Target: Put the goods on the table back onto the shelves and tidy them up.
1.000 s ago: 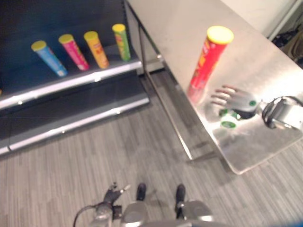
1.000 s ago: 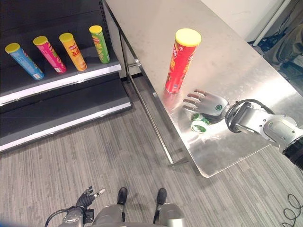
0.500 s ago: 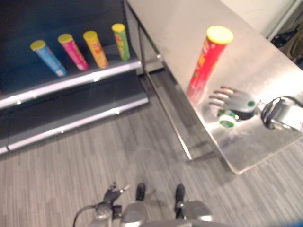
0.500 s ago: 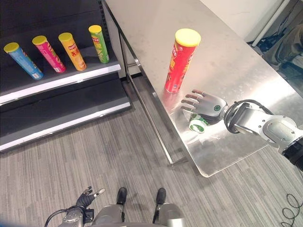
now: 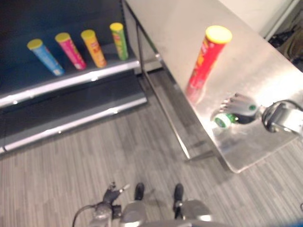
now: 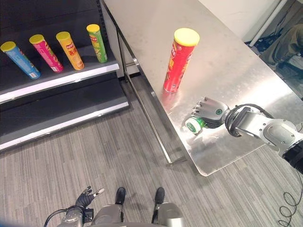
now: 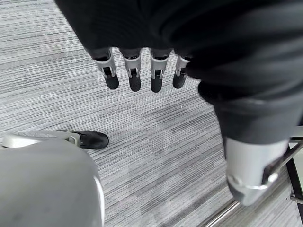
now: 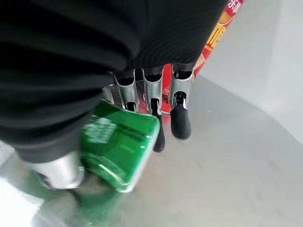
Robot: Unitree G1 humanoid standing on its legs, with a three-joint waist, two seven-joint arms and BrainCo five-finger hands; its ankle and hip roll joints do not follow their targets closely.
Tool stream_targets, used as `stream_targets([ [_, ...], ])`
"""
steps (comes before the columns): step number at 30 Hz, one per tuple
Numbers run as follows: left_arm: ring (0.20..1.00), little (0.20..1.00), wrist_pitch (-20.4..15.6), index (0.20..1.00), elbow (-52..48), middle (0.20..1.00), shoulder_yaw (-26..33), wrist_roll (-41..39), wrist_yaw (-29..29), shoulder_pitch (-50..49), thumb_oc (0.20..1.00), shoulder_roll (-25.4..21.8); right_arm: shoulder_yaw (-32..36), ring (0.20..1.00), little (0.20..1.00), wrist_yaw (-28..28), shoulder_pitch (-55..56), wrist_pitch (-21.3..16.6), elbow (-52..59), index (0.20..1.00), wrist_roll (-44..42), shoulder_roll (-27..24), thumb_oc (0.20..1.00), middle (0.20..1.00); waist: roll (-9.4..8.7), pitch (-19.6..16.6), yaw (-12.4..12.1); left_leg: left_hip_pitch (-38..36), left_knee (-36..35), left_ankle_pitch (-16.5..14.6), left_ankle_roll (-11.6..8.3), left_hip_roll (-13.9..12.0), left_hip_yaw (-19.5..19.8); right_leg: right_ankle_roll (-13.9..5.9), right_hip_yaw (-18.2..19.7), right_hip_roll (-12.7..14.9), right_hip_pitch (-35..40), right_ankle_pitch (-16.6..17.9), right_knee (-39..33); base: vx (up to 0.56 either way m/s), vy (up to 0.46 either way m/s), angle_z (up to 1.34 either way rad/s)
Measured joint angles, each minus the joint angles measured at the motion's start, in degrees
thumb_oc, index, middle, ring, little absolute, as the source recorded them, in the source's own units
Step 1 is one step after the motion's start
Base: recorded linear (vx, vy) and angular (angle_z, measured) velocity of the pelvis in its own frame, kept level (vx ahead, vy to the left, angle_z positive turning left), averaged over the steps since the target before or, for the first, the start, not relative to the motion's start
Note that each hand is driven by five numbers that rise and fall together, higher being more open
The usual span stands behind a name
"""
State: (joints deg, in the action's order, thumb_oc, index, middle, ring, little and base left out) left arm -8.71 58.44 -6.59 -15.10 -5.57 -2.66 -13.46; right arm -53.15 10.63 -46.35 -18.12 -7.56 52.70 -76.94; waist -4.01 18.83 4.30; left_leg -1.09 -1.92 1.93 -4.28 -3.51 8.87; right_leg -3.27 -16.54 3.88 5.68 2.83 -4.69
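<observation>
A green can [image 6: 195, 124] lies on its side near the upright red yellow-lidded tube [image 6: 178, 60].

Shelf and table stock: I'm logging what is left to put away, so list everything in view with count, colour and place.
Tall tube: one, red with a yellow lid, upright on the table.
Green can: one, green with a white end, on its side near the table's front edge, inside the right hand's curled fingers.
Shelf tubes: four in a row on the upper shelf, all with yellow lids: blue, pink, orange, green.
Table: one, bare steel, right of the shelves.
Right hand: on the table, closing on the green can.
Left hand: hanging low over the grey floor, fingers relaxed, holding nothing.
</observation>
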Motion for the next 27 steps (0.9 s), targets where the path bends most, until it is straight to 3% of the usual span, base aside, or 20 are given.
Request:
stream_targets([
  [4,1.000,1.000,0.01,1.000,0.01,1.000,0.32,0.01,-0.02,0.02,1.000,-0.18,2.06,0.200,0.200,0.29,1.21,-0.02,0.90,0.200,0.00,-0.03,0.200,0.200,0.00,0.01,0.03,-0.09,0.03,0.01,-0.37,-0.53,0.02,0.20,0.04,-0.46,-0.03,-0.11,0.01,0.00,0.000,0.00],
  [6,1.000,1.000,0.02,1.000,-0.02,1.000,0.43,0.03,-0.12,-0.07,1.000,-0.18,12.60,0.200,0.200,1.34,8.75,0.34,3.88,0.200,-2.59,-0.04,0.200,0.200,0.12,0.06,0.06,-0.27,0.02,0.03,-0.47,-0.69,0.05,0.37,-0.01,-0.62,-0.01,-0.20,0.09,0.00,0.000,0.00],
  [8,1.000,1.000,0.02,1.000,-0.52,1.000,0.53,0.05,-0.69,-0.16,1.000,-0.17,33.53,0.200,0.200,3.06,24.76,0.47,7.43,0.200,-9.08,2.75,0.200,0.200,0.13,0.09,-0.17,-0.07,0.03,-0.11,-0.68,-0.74,0.06,0.61,-0.10,-0.65,-0.08,-0.47,0.32,0.00,0.000,0.00],
  [9,1.000,1.000,0.05,1.000,-0.51,1.000,0.42,0.07,-0.98,-0.16,1.000,-0.24,39.86,0.200,0.200,3.77,29.22,0.95,8.42,0.200,-11.70,4.48,0.200,0.200,0.14,0.09,-0.16,-0.24,0.04,-0.15,-0.73,-0.74,-0.06,0.70,0.01,-0.63,-0.07,-0.56,0.42,0.00,0.000,0.00],
  [10,1.000,1.000,-0.01,1.000,-0.81,1.000,0.46,0.08,-1.34,-0.32,1.000,-0.42,49.80,0.200,0.200,5.54,35.30,1.81,9.82,0.200,-17.33,8.59,0.200,0.200,0.19,0.12,0.02,-0.12,0.00,-0.17,-0.75,-0.73,-0.08,0.73,0.01,-0.63,-0.03,-0.67,0.48,0.03,-0.013,-0.03],
  [13,1.000,1.000,-0.05,1.000,-1.44,1.000,0.73,0.33,-1.53,-0.22,1.000,-0.70,58.76,0.200,0.200,6.86,39.72,3.25,10.71,0.200,-24.16,11.84,0.200,0.200,0.49,0.24,0.83,-0.13,0.00,-0.32,-0.85,-0.81,-0.12,0.68,0.05,-0.65,-0.03,-0.77,0.58,0.01,-0.006,0.00],
  [15,1.000,1.000,-0.05,1.000,-1.70,1.000,2.42,0.50,-1.66,-0.21,1.000,-0.52,66.13,0.200,0.200,9.03,41.33,3.96,10.60,0.200,-30.61,19.22,0.200,0.200,0.47,0.23,1.06,-0.23,0.00,-0.64,-1.20,-1.06,-0.25,0.77,0.21,-0.90,-0.01,-0.85,0.66,0.01,-0.010,-0.02],
  [18,1.000,1.000,0.01,1.000,-1.64,1.000,2.77,0.53,-1.69,-0.24,1.000,-0.55,70.18,0.200,0.200,10.99,41.73,4.52,10.31,0.200,-34.49,23.10,0.200,0.200,0.88,0.19,1.42,-0.31,0.04,-0.66,-1.23,-1.28,-0.35,0.82,0.33,-1.13,-0.01,-0.86,0.64,0.04,-0.025,-0.03],
  [20,1.000,1.000,0.02,1.000,-1.65,1.000,2.83,0.55,-1.72,-0.19,1.000,-0.55,74.72,0.200,0.200,12.56,41.04,3.66,10.70,0.200,-39.96,30.24,0.200,0.200,0.97,0.12,1.28,-0.61,0.03,-0.64,-1.20,-1.60,-0.37,1.03,0.38,-1.46,0.22,-0.98,0.63,0.03,-0.019,-0.04],
  [21,1.000,1.000,0.14,1.000,-1.39,1.000,2.72,0.53,-1.74,-0.24,1.000,-0.21,76.64,0.200,0.200,14.90,39.05,3.30,10.68,0.200,-45.82,36.45,0.200,0.200,1.17,0.04,1.23,-1.01,0.03,-0.68,-1.29,-1.73,-0.70,1.19,0.51,-1.59,0.46,-1.07,0.66,-0.01,-0.002,-0.07],
  [27,1.000,1.000,1.34,1.000,0.18,1.000,2.76,0.48,-2.63,-0.13,1.000,0.95,72.82,0.200,0.200,15.50,33.36,-3.40,13.32,0.200,-72.90,49.67,0.200,0.200,3.17,-1.24,1.29,-1.34,0.05,-0.74,-1.38,-2.12,-1.51,1.37,1.34,-1.98,0.47,-0.97,0.62,0.00,-0.012,-0.06],
])
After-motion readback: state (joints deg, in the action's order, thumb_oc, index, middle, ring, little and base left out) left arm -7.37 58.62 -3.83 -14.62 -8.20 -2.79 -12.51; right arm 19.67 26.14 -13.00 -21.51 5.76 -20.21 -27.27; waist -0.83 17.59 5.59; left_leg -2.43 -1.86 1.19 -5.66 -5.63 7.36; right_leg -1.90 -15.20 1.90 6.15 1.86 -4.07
